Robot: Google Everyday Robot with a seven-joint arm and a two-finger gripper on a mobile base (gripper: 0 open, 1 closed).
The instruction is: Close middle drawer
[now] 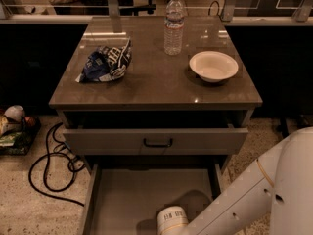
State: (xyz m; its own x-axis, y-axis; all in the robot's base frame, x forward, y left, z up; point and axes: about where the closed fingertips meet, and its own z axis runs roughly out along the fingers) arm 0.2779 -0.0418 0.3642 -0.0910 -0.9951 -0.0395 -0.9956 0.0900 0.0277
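The middle drawer (pixel 142 197) is pulled far out below the top drawer and shows a long, shallow, empty tray interior. Its front and handle are cut off by the bottom edge of the view. My white arm (pixel 254 190) reaches in from the lower right. Its white cylindrical wrist (pixel 171 222) hangs over the front part of the open tray. My gripper is beyond the wrist, below the edge of the view, and hidden.
The top drawer (pixel 157 142), with a black bar handle, stands slightly open above the tray. On the cabinet top (pixel 161 82) are a crumpled blue chip bag (pixel 105 62), a water bottle (pixel 174 24) and a white bowl (pixel 213 66). A black cable (pixel 49 168) loops on the floor at left.
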